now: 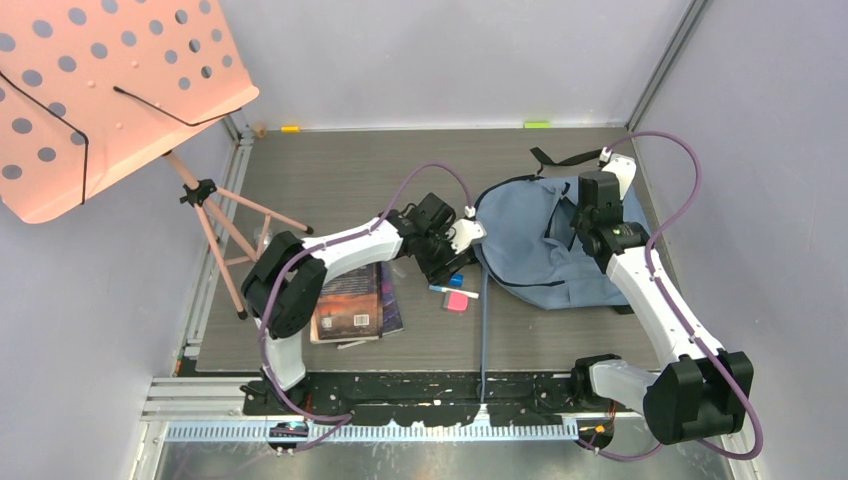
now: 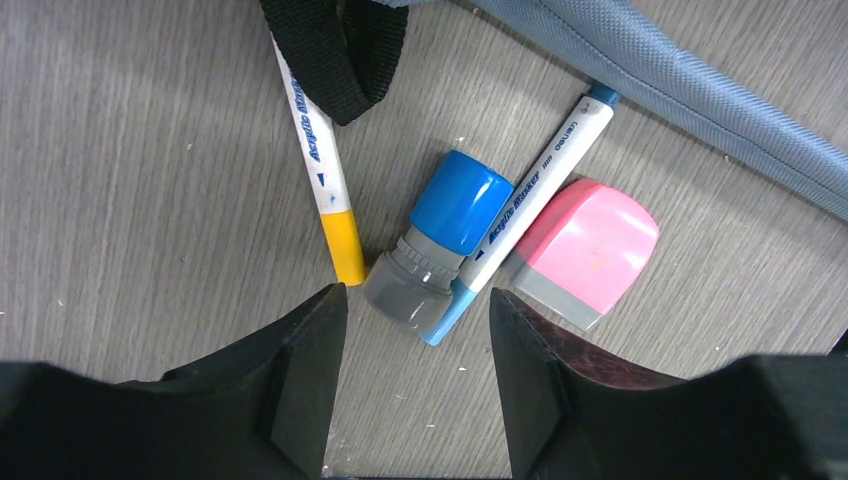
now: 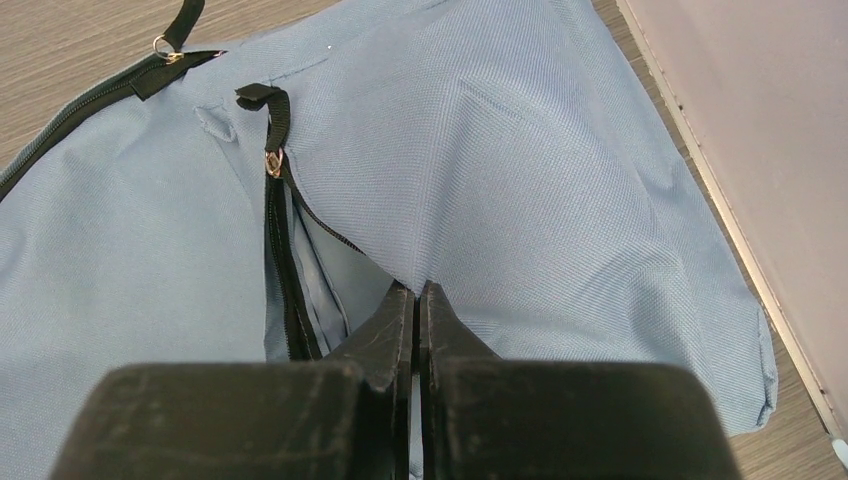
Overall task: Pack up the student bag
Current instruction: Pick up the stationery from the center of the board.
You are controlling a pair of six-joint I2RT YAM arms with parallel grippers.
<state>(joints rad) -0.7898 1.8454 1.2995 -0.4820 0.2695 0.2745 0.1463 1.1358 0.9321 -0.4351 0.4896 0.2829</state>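
The grey-blue student bag (image 1: 535, 245) lies flat at the right of the table, its black zipper (image 3: 280, 250) partly open. My right gripper (image 3: 415, 292) is shut, pinching the bag's fabric (image 3: 520, 150) at the edge of the opening. My left gripper (image 2: 415, 312) is open and empty, low over the table just left of the bag. In front of its fingertips lie a glue stick (image 2: 445, 240) with a blue cap, a blue-capped marker (image 2: 535, 190), a yellow-capped marker (image 2: 322, 165) and a pink eraser (image 2: 585, 250). Two books (image 1: 350, 300) lie stacked under the left arm.
A pink perforated music stand (image 1: 110, 90) on a tripod (image 1: 222, 235) stands at the far left. A long blue bag strap (image 1: 483, 340) runs toward the near edge. Black webbing (image 2: 340, 50) lies over the yellow marker's barrel. Walls close the right and far sides.
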